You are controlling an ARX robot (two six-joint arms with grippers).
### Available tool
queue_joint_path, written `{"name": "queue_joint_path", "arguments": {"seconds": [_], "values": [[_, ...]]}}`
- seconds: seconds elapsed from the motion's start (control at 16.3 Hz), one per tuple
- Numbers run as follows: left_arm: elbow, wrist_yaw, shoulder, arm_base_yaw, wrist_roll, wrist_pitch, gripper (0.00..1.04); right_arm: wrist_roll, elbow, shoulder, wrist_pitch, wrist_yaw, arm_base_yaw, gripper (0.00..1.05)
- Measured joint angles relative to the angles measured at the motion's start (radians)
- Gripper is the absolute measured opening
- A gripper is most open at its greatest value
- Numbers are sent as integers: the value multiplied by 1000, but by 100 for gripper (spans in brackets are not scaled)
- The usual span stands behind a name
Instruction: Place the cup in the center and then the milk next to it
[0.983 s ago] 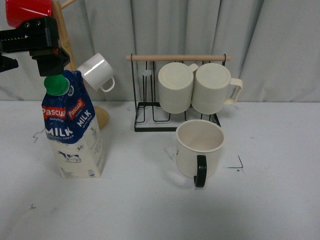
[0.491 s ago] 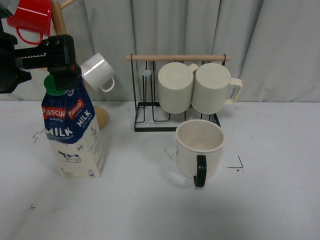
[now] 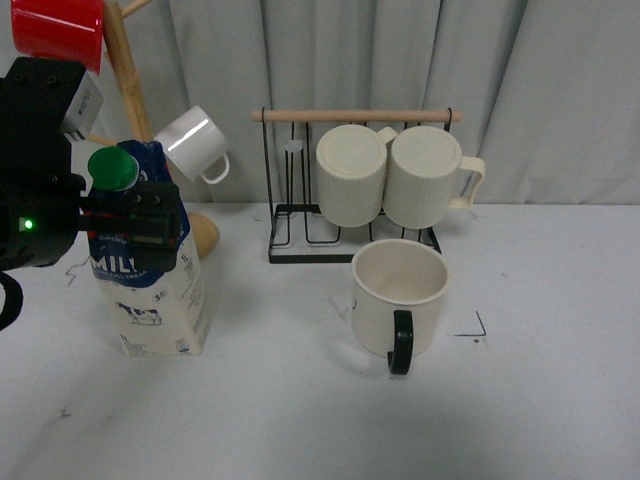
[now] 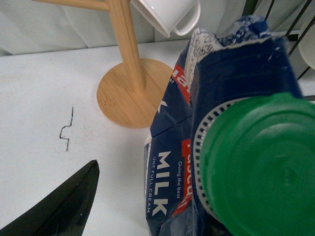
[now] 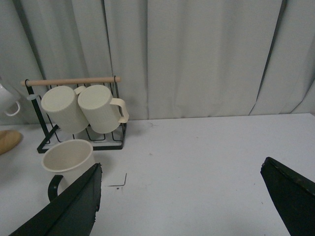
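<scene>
The milk carton (image 3: 152,290) stands upright at the left of the table, its green cap (image 3: 112,168) on top. My left gripper (image 3: 135,225) is open and sits low around the carton's blue upper part. In the left wrist view the cap (image 4: 266,167) and the carton (image 4: 170,172) fill much of the frame's right half, with one finger (image 4: 59,206) apart from the carton. The cup (image 3: 400,290) stands near the table's middle, black handle toward me; its smiley face is hidden. My right gripper (image 5: 182,196) is open and empty, off to the cup's (image 5: 69,157) right.
A black wire rack (image 3: 290,240) with two ribbed cream mugs (image 3: 385,175) stands behind the cup. A wooden mug tree (image 3: 125,70) with a red mug (image 3: 55,25) and a small white mug (image 3: 195,145) stands just behind the carton.
My left gripper has come down from the green cap's level to the carton's blue upper part. The carton and cup have not moved.
</scene>
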Motion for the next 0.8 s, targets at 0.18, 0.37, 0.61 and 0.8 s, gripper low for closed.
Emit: {"name": "queue_joint_path", "arguments": {"seconds": [0.18,0.37,0.61,0.8], "values": [[0,-27,40,-2,-2,21,98,0,0,0,0,0,0,98],[17,-46,42,-11,-21,25,69,0,0,0,0,0,0,98],[41,-58,42,-37,-43,1,26,0,0,0,0,0,0,98],[47,-81,32,-64,-65,-22,11,0,0,0,0,0,0,98]]}}
